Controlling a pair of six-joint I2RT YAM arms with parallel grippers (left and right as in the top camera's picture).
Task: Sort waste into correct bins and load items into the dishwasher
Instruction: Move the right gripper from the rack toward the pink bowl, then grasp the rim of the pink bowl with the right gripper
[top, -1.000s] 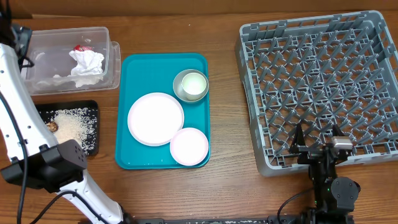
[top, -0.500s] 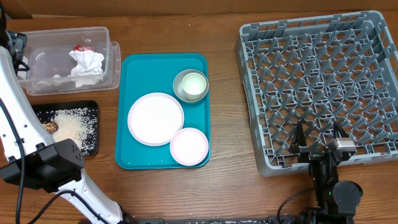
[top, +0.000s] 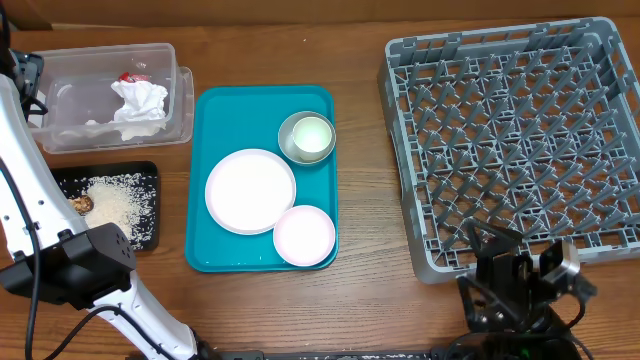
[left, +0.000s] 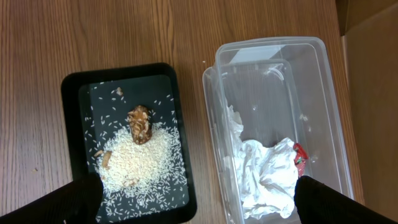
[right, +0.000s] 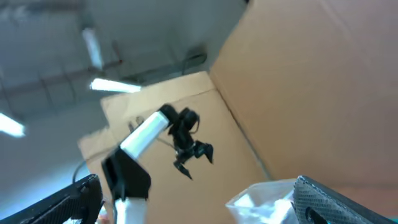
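Note:
The clear tub (top: 110, 50) at the back left holds the crumpled napkin (top: 138, 105) and the red wrapper (top: 132, 76). In front of it, the black tray (top: 150, 205) carries rice (top: 118, 198) and a brown chunk (top: 84, 203). The plate (top: 250, 190), the small dish (top: 304, 235) and the metal bowl (top: 285, 135) with the cup (top: 312, 136) inside lie on the teal tray (top: 225, 110). The grey rack (top: 520, 130) stands at the right. My left gripper (top: 22, 72) hangs open high over both bins (left: 199, 186). My right gripper (top: 520, 275) is open and tilted upward by the rack's front edge (right: 196, 193).
The left arm's white links (top: 30, 200) run along the table's left side, over part of the black tray. Cardboard walls (right: 311, 74) stand behind the table. Bare wood lies between the teal tray and the rack.
My right gripper has drawn back from the rack's front edge toward the near table edge and tipped upward. The left arm shifted slightly at first, then stayed put.

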